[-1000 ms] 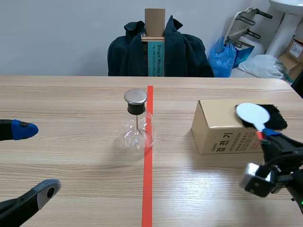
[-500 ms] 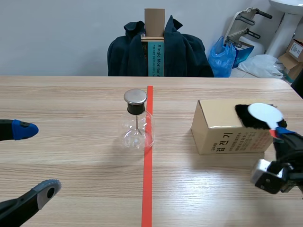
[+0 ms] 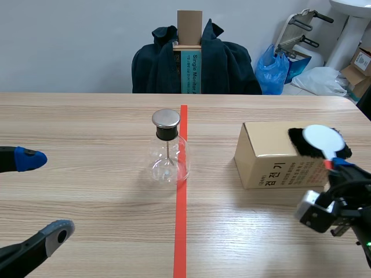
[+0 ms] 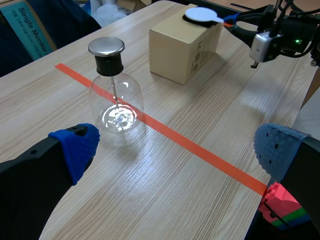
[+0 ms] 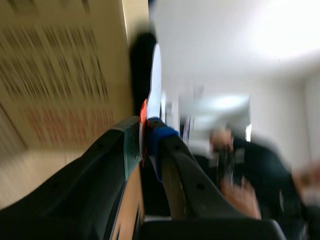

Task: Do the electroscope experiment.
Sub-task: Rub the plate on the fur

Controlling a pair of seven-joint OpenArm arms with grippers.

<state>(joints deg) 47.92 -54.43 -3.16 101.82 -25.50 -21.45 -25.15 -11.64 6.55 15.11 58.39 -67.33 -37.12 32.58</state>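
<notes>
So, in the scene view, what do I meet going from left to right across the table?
First the left tool → glass flask with a metal cap → cardboard box → right tool, holding the white paddle.

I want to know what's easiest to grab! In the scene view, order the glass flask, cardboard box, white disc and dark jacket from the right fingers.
1. white disc: held in the right fingers.
2. cardboard box: right beside them, under the disc.
3. glass flask: by the orange-red line.
4. dark jacket: farthest back, behind everything.

Left hand [image 3: 45, 194] hangs high, fingers spread; right hand [image 3: 339, 166], turned sideways, apparently pinches a white paddle [image 3: 318, 138].
</notes>
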